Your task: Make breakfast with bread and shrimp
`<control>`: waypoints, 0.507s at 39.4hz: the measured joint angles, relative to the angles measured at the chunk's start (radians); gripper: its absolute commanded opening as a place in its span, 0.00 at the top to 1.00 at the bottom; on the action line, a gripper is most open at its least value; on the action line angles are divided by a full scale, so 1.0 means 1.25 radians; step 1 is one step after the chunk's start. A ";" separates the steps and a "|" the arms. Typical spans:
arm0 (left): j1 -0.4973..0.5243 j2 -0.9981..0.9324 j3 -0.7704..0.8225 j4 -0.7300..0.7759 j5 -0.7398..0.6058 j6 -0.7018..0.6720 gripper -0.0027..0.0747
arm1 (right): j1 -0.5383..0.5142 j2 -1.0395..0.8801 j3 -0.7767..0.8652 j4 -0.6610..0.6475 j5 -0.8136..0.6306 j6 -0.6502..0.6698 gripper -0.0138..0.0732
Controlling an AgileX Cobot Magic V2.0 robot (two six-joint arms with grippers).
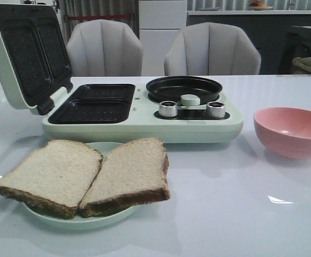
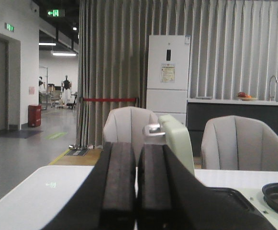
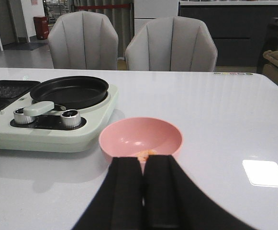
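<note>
On the plate (image 1: 85, 220), two bread slices (image 1: 85, 174) lie untouched. The left (image 2: 138, 191) gripper is part open and empty, the right seems closed on something small; spread the left jaws wide, then pinch one crust edge.

Free room and obstacles. Bare table (image 1: 225, 214) lies in front of the cooker (image 1: 144, 126) and between the plate (image 1: 80, 219) and the bowl (image 1: 291, 131). The raised lid (image 1: 29, 53) walls off the cooker's left end; its grill wells (image 1: 93, 104) and pan (image 1: 184, 88) lie open from above. Two bread slices (image 1: 85, 174) cover the plate. Chairs (image 1: 104, 48) stand beyond the far edge.
</note>
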 measured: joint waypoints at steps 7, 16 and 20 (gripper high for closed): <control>0.000 0.013 -0.161 0.000 0.170 0.000 0.82 | 0.000 0.000 0.000 0.000 0.000 0.000 0.66; -0.003 0.116 -0.326 0.000 0.397 0.000 0.82 | 0.000 0.000 0.000 0.000 0.000 0.000 0.66; -0.019 0.124 -0.328 0.000 0.405 0.000 0.82 | 0.000 0.000 0.000 0.000 0.000 0.000 0.66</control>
